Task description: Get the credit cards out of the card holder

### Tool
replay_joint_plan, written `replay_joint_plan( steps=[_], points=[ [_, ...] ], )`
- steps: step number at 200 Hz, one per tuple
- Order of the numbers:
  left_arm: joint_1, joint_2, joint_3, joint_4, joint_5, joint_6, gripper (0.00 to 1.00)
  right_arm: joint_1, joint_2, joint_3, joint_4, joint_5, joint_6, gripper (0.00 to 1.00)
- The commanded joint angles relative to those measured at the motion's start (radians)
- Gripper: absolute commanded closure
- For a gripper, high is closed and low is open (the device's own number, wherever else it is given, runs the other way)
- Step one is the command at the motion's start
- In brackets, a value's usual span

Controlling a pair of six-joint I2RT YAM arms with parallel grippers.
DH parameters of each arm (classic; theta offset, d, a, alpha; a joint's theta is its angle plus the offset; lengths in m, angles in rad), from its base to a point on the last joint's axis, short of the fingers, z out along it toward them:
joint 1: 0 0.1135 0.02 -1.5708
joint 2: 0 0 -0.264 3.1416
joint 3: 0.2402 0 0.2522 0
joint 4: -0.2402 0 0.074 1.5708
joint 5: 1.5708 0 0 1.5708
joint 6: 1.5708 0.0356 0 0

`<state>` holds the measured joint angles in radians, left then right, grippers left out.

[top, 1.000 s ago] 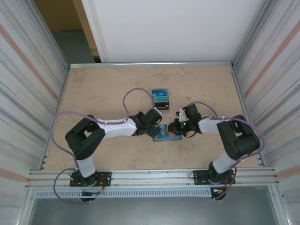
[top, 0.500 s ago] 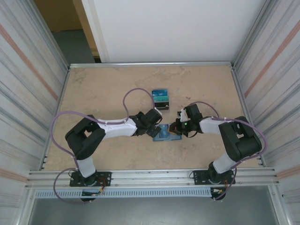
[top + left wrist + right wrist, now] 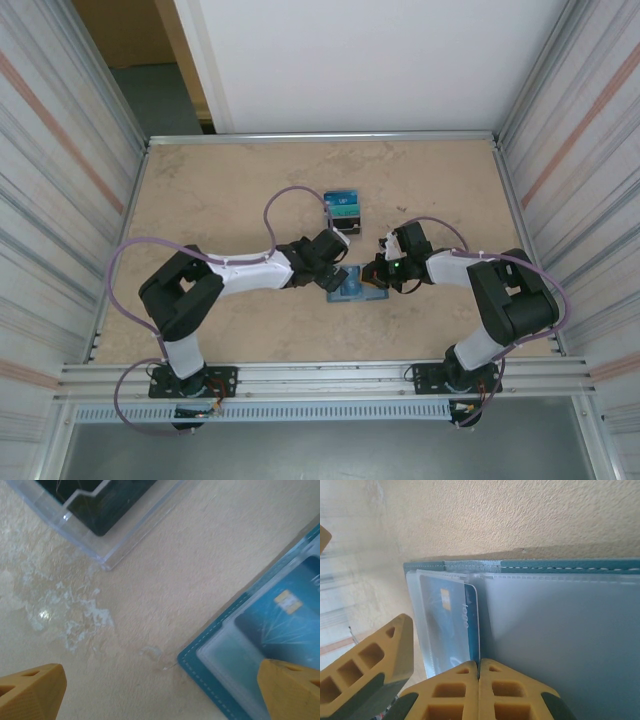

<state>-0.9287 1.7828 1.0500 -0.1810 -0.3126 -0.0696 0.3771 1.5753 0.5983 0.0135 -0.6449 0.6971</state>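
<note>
The card holder (image 3: 356, 289) lies open and flat on the table between my two grippers. Its teal stitched border (image 3: 200, 667) and clear pockets (image 3: 560, 630) face up. A blue credit card (image 3: 447, 625) with a gold chip sits in the end pocket (image 3: 285, 625), its long edge just out of the sleeve. My right gripper (image 3: 479, 667) is shut, its tips down on the holder right at that exposed card edge; whether the edge is pinched I cannot tell. My left gripper (image 3: 161, 690) is open, low over the holder's corner, with one finger (image 3: 375, 660) beside the card pocket.
A clear plastic stand (image 3: 115, 535) with a dark base and blue-teal top (image 3: 342, 208) sits just behind the holder, close to the left gripper. Metal walls enclose the table on both sides, with a rail along the near edge.
The left gripper has edged slightly to the right, towards the holder. The right gripper stays shut on the same spot and the holder has not moved.
</note>
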Motion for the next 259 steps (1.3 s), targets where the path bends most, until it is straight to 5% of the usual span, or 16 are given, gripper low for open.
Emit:
replay_joint_plan(
  steps=[1, 259],
  points=[
    [0.003, 0.021, 0.036, 0.01, 0.038, 0.02, 0.01, -0.002, -0.017, 0.018, -0.061, 0.034, -0.023, 1.0],
    [0.027, 0.076, 0.008, -0.047, 0.05, 0.04, 0.01, -0.047, -0.049, -0.022, -0.009, -0.022, -0.002, 0.95]
  ],
)
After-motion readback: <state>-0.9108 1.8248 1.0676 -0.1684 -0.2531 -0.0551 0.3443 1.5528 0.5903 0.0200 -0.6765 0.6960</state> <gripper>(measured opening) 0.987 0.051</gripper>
